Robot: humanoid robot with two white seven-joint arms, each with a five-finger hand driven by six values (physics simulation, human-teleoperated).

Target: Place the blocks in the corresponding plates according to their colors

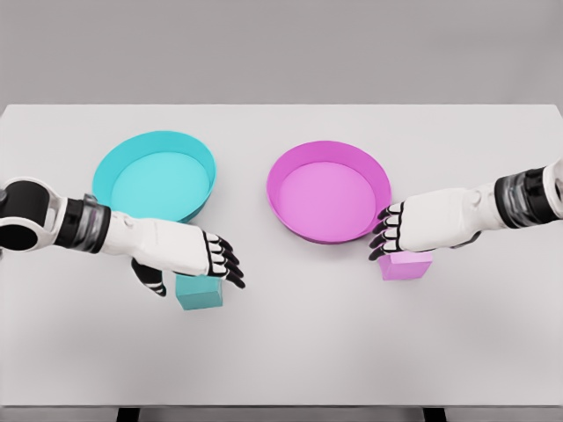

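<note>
Both hands are at the reaching stage, neither block lifted yet. The left hand (189, 253) hovers with fingers loosely spread over the teal block (199, 293), below the teal plate (158, 145); the right hand (406, 230) does likewise above the pink block (405, 265), just beside the pink plate (327, 154). Next each must close — whether fingers already touch is hidden, since the hands cover the blocks' tops.

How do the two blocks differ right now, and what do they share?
The teal block lies near the teal plate, under the left hand; the pink block lies beside the pink plate, under the right hand. Colour differs too. Both rest on the table, outside their plates.
</note>
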